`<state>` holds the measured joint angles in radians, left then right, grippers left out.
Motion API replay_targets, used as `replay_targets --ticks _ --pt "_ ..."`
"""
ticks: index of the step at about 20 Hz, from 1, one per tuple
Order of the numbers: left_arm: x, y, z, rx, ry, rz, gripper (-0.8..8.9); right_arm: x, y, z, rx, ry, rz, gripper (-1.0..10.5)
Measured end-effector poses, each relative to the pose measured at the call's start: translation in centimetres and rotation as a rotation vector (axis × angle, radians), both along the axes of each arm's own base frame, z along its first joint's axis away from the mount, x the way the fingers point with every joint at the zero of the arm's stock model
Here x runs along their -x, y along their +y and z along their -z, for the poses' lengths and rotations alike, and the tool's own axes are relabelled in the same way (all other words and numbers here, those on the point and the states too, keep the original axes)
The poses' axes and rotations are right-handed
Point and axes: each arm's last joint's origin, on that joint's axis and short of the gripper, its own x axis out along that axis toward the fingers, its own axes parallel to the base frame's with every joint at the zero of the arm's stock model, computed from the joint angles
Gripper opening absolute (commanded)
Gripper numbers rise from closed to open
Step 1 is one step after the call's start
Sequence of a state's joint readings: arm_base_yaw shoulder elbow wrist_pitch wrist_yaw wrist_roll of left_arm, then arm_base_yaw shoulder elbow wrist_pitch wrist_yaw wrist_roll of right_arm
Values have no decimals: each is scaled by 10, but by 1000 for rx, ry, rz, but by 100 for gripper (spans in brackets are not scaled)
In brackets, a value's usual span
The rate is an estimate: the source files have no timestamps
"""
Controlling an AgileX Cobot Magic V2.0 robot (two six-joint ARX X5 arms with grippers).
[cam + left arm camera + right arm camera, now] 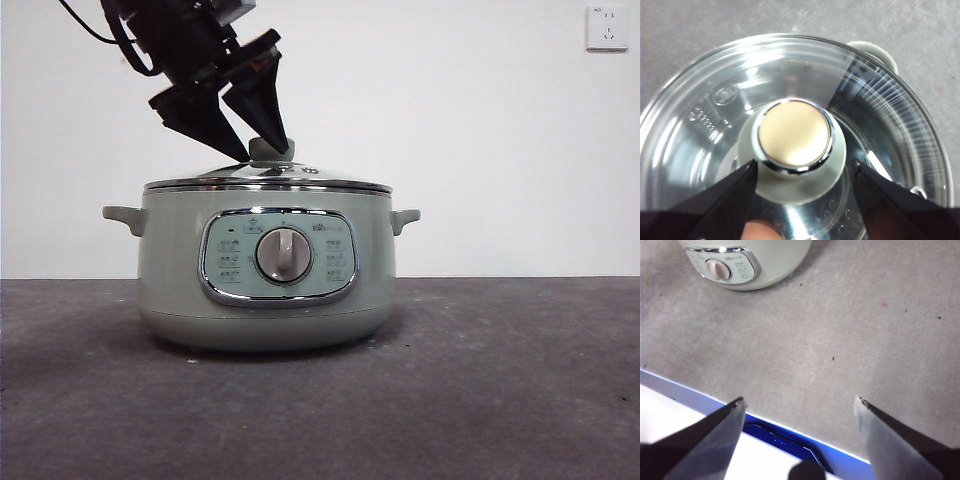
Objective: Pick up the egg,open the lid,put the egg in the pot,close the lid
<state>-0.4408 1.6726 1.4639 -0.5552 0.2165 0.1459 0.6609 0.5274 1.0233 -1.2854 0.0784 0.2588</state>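
Front view first. Pot (270,320) standing on grey table (500,380), control panel (225,260) and silver dial (284,254) facing the camera, one small handle (122,216) sticking out at each side. Lid (230,175) seated flat on the pot's rim, pale green knob (262,152) at the centre of the top. Left gripper (265,152) slanting down from above the pot's left side, black jaws parted, tips level with the knob, one in front of it and one at its other side. White wall behind the pot, wall socket (606,27) high up beyond its right handle.

Left wrist view next. Looks straight down on the lid (880,115), glass and shiny rim covering the pot's mouth, one pot handle (880,52) peeking out past the rim. Knob (795,150) with a cream, chrome-ringed cap lying between the jaws of the left gripper (804,164): spread apart, one tip at the knob's edge, the other just beside it, not clamped. Orange-pink patch (762,231) showing through the glass inside the pot, too blurred to name as the egg for certain.

Right wrist view last. Right gripper (800,401) well away from the pot (780,265), over the table (840,330) in front of the dial (718,269), jaws wide apart and holding nothing, above a blue-edged white border (690,450).
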Motion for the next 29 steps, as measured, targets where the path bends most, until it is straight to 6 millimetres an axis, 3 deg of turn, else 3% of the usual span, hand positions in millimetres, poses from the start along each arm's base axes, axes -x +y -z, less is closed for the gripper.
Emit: replay_targets --ticks 4,7,15,19,23,24,26,27,28,29 --pt "16 10 -27 32 -67 -8 316 0 0 0 -2 -2 0 375" --pt "39 22 -54 54 -113 -10 315 -1 1 -2 -14 -17 0 375" --pt "145 67 -103 92 11 46 314 -3 2 -3 -30 -39 -1 375" --pt "183 84 -114 119 21 64 314 -2 2 -3 -34 -36 -6 375" --pt "196 90 -112 103 68 59 307 -2 2 -3 -37 -33 -10 374" --pt "196 90 -112 100 76 58 264 -2 2 -3 -39 -31 -13 364" --pt "195 90 -110 92 95 57 36 -2 2 -3 -38 -28 -14 151" --pt "195 90 -110 91 97 57 -15 -2 2 -3 -37 -27 -15 49" --pt "195 90 -110 90 98 57 -7 -2 2 -3 -36 -25 -15 -21" --pt "195 89 -110 91 99 58 -8 -1 2 -2 -31 -18 -15 -11"
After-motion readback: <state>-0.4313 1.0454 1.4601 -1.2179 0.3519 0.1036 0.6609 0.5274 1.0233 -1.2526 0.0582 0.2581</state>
